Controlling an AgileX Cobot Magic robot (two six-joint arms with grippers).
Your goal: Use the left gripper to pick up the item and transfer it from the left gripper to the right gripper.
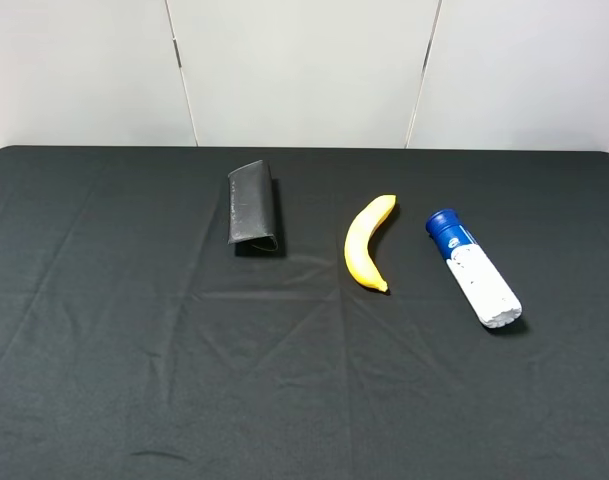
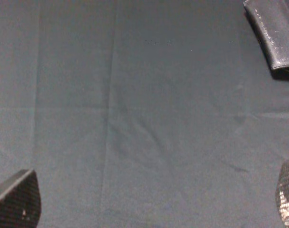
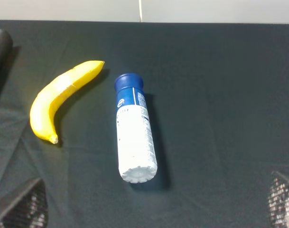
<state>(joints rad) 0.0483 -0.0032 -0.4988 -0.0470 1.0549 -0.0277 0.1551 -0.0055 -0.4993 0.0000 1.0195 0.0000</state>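
The item (image 1: 474,268), a white bottle with a blue cap and blue label band, lies on its side on the black tablecloth at the right; it also shows in the right wrist view (image 3: 134,128). Neither arm shows in the exterior high view. In the left wrist view the left gripper (image 2: 151,204) is open and empty over bare cloth, its fingertips (image 2: 16,199) spread wide; the item is out of that view. In the right wrist view the right gripper (image 3: 151,209) is open and empty, with its fingertips (image 3: 21,206) wide apart, set back from the item's white end.
A yellow banana (image 1: 365,243) lies just left of the item and shows in the right wrist view (image 3: 61,97). A black folded case (image 1: 253,208) lies left of the banana and shows in the left wrist view (image 2: 275,31). The black cloth (image 1: 134,380) covers the table; a white wall stands behind.
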